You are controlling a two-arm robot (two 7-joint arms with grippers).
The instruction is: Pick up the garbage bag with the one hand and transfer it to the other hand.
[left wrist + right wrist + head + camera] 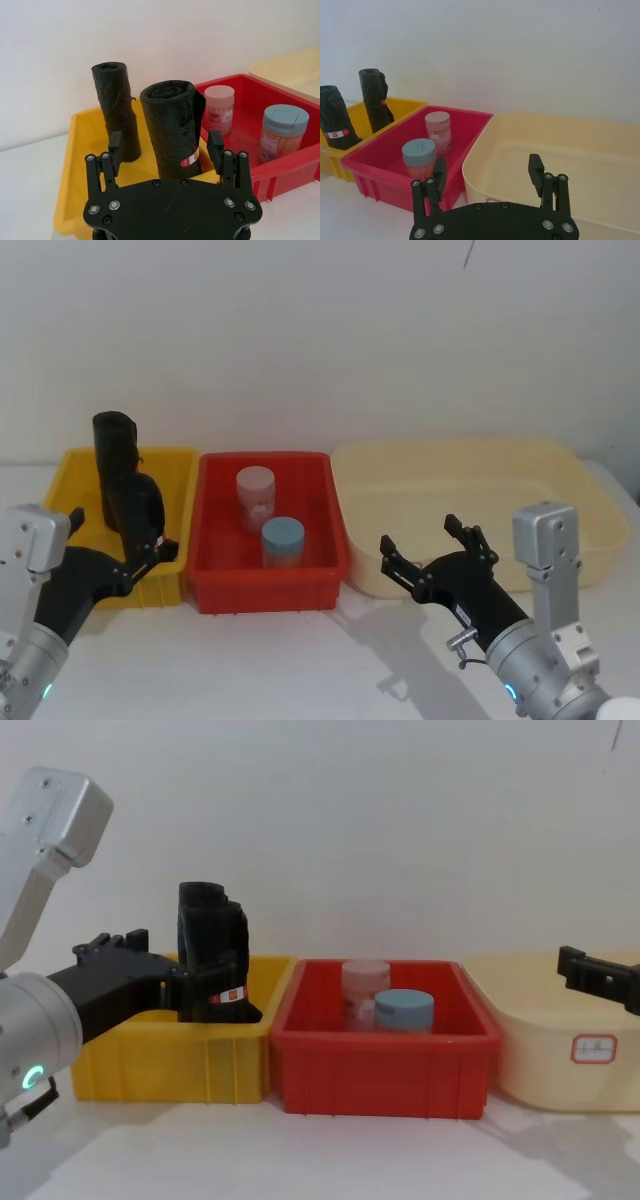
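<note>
The garbage bag (172, 125), a black crinkled roll with a red-and-white label, stands upright in the yellow bin (75, 150). My left gripper (166, 144) is open, one finger on each side of the roll near its base, and the pads are not pressed on it. From the head view the garbage bag (143, 505) is the nearer of two rolls, with the left gripper (120, 530) at the bin's front. In the chest view the roll (228, 955) sits just past the left gripper (165, 965). My right gripper (420, 537) hovers open over the table, holding nothing.
A second, taller black roll (113, 450) stands behind the first in the yellow bin (172, 462). The red bin (330, 510) in the middle holds a pink-lidded jar (255, 495) and a blue-lidded jar (282, 540). A wide cream tub (560, 455) lies at the right, behind the right gripper.
</note>
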